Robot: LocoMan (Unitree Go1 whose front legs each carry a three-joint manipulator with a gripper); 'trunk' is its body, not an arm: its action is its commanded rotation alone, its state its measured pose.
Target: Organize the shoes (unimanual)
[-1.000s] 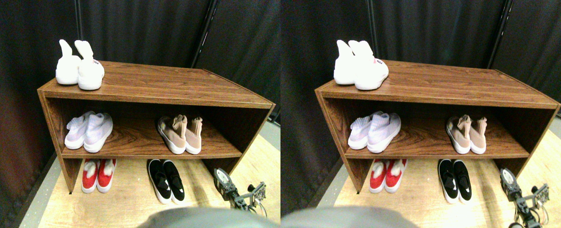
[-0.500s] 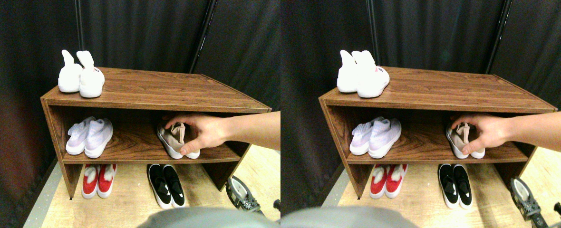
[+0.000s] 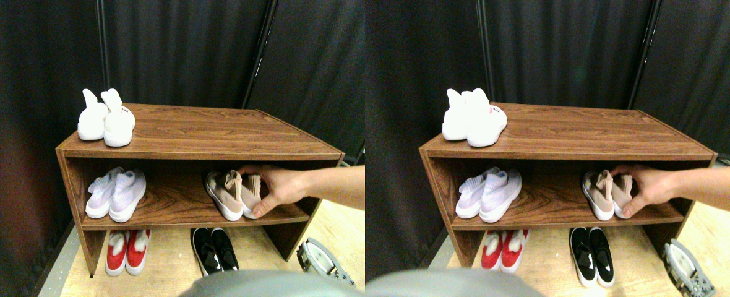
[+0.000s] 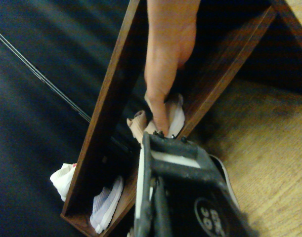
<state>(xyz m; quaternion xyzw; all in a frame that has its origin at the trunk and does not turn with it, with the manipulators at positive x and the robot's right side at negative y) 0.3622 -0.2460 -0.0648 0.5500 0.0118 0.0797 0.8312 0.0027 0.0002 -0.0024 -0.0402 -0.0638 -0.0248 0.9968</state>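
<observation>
Resting heels-forward, pink shoes (image 3: 234,193) under a hand (image 3: 281,185); tool (image 3: 325,263) state unclear.

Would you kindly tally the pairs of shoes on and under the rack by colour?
White pair: 1
Pale-lavender pair: 1
Dusty-pink pair: 1
Red pair: 1
Black pair: 1
Total: 5 pairs

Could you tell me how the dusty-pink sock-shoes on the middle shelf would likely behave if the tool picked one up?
The dusty-pink sock-shoes look knit with slumped collars, so the upper would probably fold under a pinch. The white sole seems firmer, likely the better place to grip. A person's hand grips one with fingers alone, suggesting it is light.
</observation>
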